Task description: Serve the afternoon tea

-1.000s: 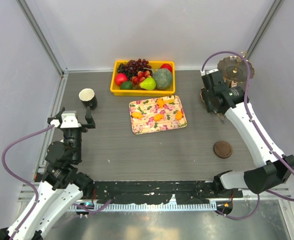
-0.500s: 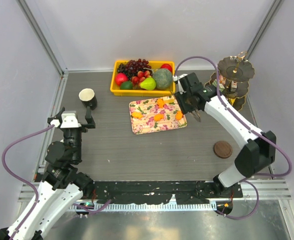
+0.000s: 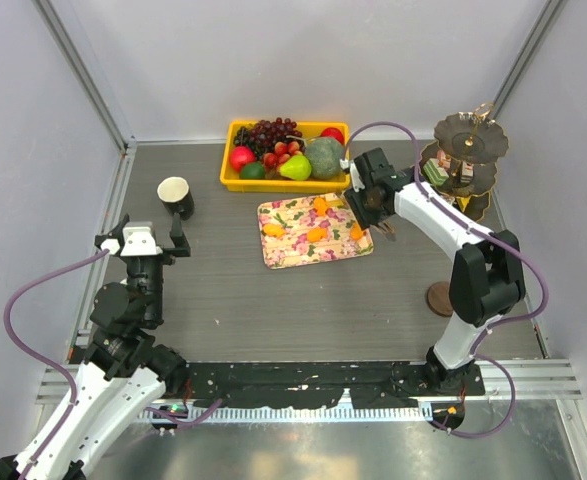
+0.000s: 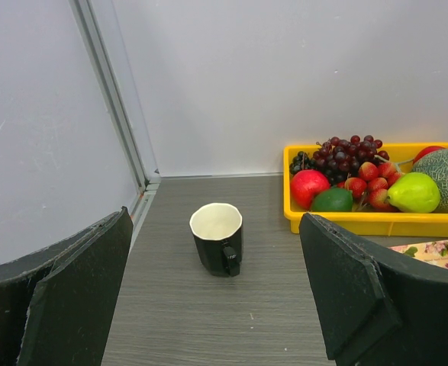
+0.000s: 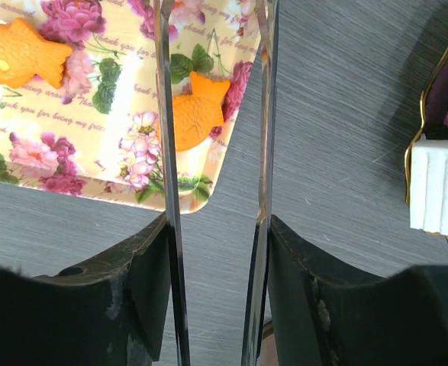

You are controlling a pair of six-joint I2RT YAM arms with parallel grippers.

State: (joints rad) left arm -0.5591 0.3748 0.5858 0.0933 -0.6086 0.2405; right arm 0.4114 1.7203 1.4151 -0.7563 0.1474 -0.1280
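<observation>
Cake pieces already sit on the tiered stand (image 3: 465, 160) far right, four orange pastries (image 3: 316, 234) remain on the floral tray (image 3: 288, 252), right gripper (image 5: 216, 114) part-open, holding metal tongs, over the rightmost one; left gripper (image 4: 216, 305) released, facing the black cup (image 4: 218, 239).

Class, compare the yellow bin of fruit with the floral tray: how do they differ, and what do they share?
The yellow bin is plain with tall walls; the floral tray is patterned and shallow. The bin holds heaped fruit; the tray holds a few flat orange pastries. The bin sits square to the back wall; the tray lies slightly turned. Both are rectangular.
</observation>
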